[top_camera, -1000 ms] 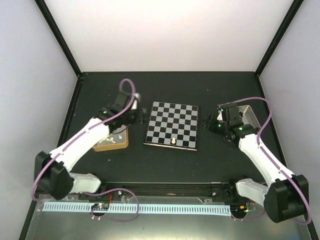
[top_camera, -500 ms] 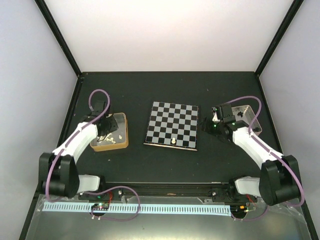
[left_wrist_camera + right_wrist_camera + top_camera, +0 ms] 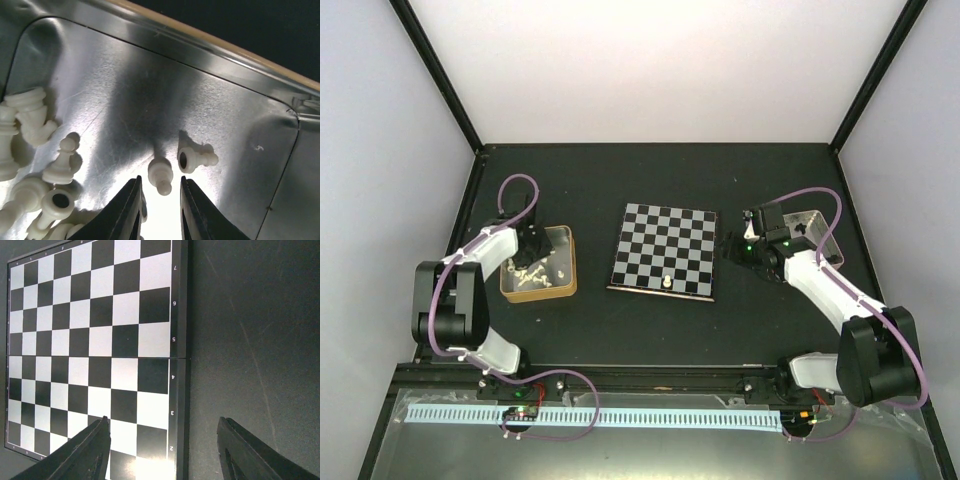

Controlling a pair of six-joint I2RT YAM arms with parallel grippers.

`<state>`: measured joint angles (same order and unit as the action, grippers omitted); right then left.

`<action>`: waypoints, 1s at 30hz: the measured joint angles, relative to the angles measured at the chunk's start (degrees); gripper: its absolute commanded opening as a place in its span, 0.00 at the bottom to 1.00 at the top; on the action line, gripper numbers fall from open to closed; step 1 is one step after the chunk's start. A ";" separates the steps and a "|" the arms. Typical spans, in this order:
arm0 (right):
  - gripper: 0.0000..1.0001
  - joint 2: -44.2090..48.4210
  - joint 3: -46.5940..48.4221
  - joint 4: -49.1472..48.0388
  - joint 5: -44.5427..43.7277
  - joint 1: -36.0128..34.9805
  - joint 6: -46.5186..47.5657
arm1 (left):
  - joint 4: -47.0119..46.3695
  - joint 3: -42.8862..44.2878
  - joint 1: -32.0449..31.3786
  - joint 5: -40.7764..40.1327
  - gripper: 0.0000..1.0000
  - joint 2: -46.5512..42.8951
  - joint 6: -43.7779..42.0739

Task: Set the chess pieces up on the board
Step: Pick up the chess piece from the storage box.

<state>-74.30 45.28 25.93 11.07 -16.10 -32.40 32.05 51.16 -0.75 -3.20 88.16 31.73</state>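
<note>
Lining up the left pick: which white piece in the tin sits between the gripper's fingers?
The lone piece framed by the left gripper; the toppled piece beside it, hollow base showing, lies outside.

Swung away from the left edge of the thin black-and-silver chequered board [image 3: 665, 250] and dropped into the gold-sided rectangular tin [image 3: 568, 262], with the left elbow folded back toward the base. Drew the left fingers [image 3: 125, 210] in from a wide spread to a narrow gap, now flanking a small cream-white chess piece [image 3: 161, 175] standing on the tin's floor. On the other side, edged a little closer to the board's right edge, with the right fingers [image 3: 85, 450] a shade narrower, yet wide.
</note>
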 measured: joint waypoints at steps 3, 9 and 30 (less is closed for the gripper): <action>0.60 -0.02 0.02 0.07 -0.04 0.00 0.00 | -1.14 0.15 0.09 0.76 0.24 1.11 -0.04; 0.59 -0.02 0.02 0.24 -0.07 0.00 0.00 | -1.97 0.15 0.35 0.85 0.17 3.37 -0.15; 0.59 3.41 0.00 0.87 -0.46 0.00 -0.07 | 4.04 3.65 -7.13 1.11 0.02 -9.33 -1.09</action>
<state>-70.89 45.28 26.81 10.61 -16.10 -32.47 36.10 54.81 -7.88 -2.09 78.83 30.63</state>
